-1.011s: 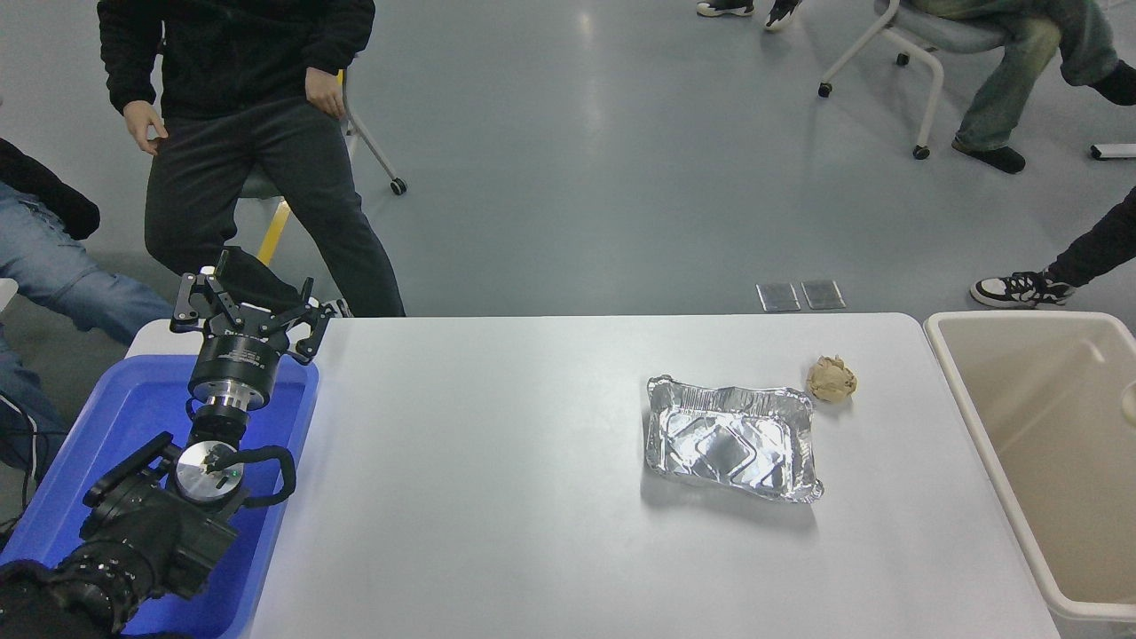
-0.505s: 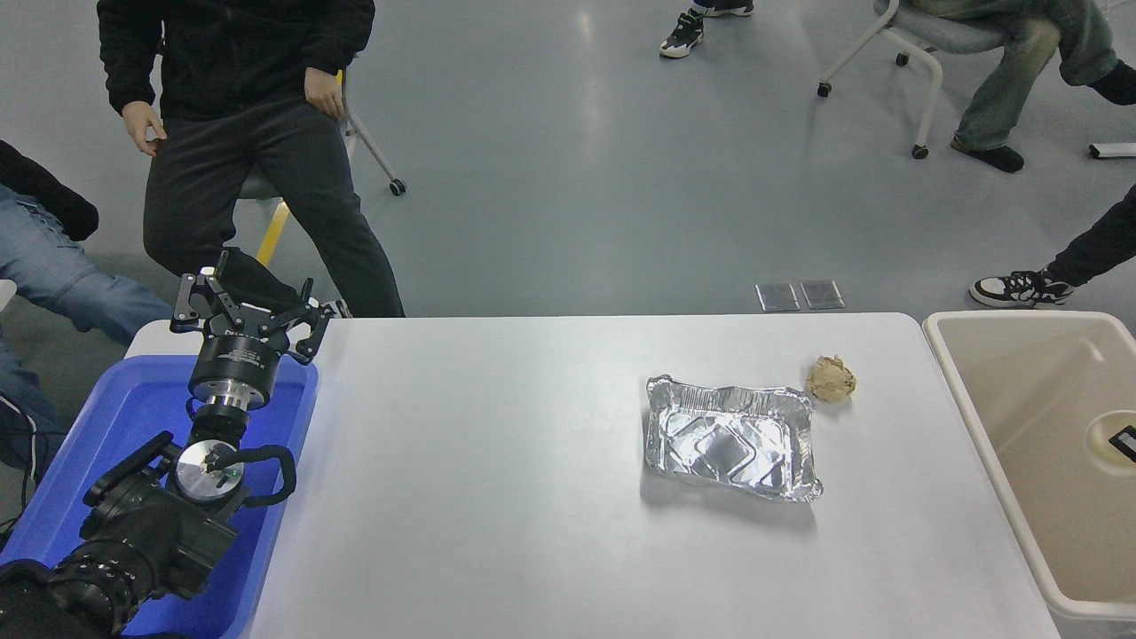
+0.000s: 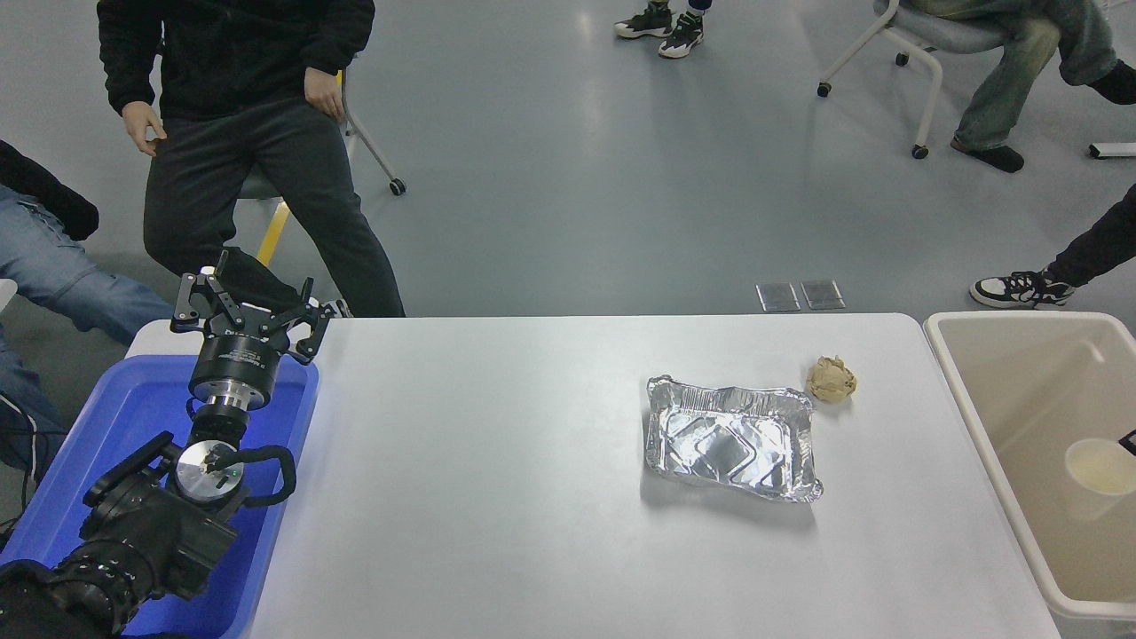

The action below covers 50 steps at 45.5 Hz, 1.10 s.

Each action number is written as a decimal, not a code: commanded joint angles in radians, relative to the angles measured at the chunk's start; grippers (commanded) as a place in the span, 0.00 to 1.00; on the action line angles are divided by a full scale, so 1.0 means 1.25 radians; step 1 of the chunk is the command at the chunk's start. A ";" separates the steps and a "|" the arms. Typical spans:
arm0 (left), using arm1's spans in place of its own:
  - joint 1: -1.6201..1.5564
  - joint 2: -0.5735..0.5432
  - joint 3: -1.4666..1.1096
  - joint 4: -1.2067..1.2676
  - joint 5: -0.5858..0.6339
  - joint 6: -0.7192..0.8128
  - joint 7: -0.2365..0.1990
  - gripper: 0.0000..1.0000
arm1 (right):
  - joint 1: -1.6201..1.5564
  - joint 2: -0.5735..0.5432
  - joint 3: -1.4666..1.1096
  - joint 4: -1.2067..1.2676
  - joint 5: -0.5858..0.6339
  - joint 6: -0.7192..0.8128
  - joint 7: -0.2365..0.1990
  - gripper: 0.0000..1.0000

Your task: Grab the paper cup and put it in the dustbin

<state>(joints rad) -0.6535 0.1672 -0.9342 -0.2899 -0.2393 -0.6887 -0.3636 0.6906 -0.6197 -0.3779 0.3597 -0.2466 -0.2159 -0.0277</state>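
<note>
Bench: broad white rectangular bench with rounded corners, smooth and matte.
Dustbin: large beige rectangular plastic dustbin with a thick rounded rim, just beside the bench's right edge, open at the top.
Blue bin: blue rectangular plastic bin at the bench's left end, under the left arm.
Left end effector: black left end effector over the blue bin's far end, fingers spread apart, grasping nothing.
Right end effector: only a small dark sliver shows at the right edge beside the cup, possibly part of it; its state cannot be told.
Foil tray: crinkled silver rectangular foil tray, shiny, right of the bench's centre.
Paper cup: small white tapered paper cup with a cream inside and rolled rim, inside the dustbin near its right side; mouth faces up and towards the camera, long axis tilted, narrow base pointing down and left.
Paper ball: crumpled brown paper ball just beyond the tray's far right corner, between tray and dustbin.
</note>
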 commanded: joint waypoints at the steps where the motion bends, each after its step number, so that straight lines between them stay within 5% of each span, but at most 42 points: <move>1: 0.000 0.000 0.000 0.000 0.000 0.000 0.000 0.99 | 0.003 0.005 0.000 0.004 0.001 -0.014 0.000 0.99; 14: 0.000 0.000 0.000 0.000 0.000 0.000 0.000 0.99 | 0.049 0.001 -0.014 0.020 -0.013 0.020 -0.001 1.00; 24: 0.000 0.000 -0.001 0.000 0.000 0.000 0.000 0.99 | 0.148 -0.076 -0.053 0.084 -0.030 0.159 -0.001 1.00; 33: 0.000 0.000 -0.001 0.000 0.000 0.000 0.000 0.99 | 0.348 -0.140 -0.269 0.243 -0.015 0.192 -0.001 1.00; 50: 0.000 0.000 -0.001 0.000 0.000 -0.001 0.000 0.99 | 0.652 -0.093 -0.592 0.439 -0.014 0.209 0.000 1.00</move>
<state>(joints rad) -0.6535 0.1673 -0.9345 -0.2899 -0.2392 -0.6900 -0.3636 1.2805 -0.7643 -0.8820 0.7487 -0.2653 0.0143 -0.0292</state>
